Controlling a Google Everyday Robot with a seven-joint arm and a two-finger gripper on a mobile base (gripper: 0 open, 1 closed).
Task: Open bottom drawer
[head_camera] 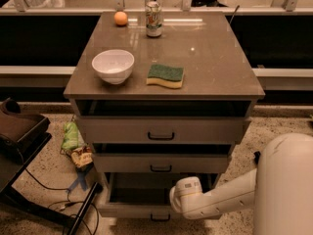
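The bottom drawer (128,210) is the lowest of three grey-beige drawers and stands pulled out, its plain inside (139,189) showing. Its small black handle (160,218) sits at the centre of the slim front. My white arm (215,199) reaches in from the lower right. My gripper (172,209) is at the drawer's front, just right of the handle, mostly hidden behind the round wrist (186,192).
The middle drawer (161,163) and top drawer (161,130) are above, with dark gaps over them. On the cabinet top (215,58) are a white bowl (113,65), a sponge (166,76), a can (153,19) and an orange ball (121,18). Bags (76,143), cables and a dark stand (19,141) lie at the left.
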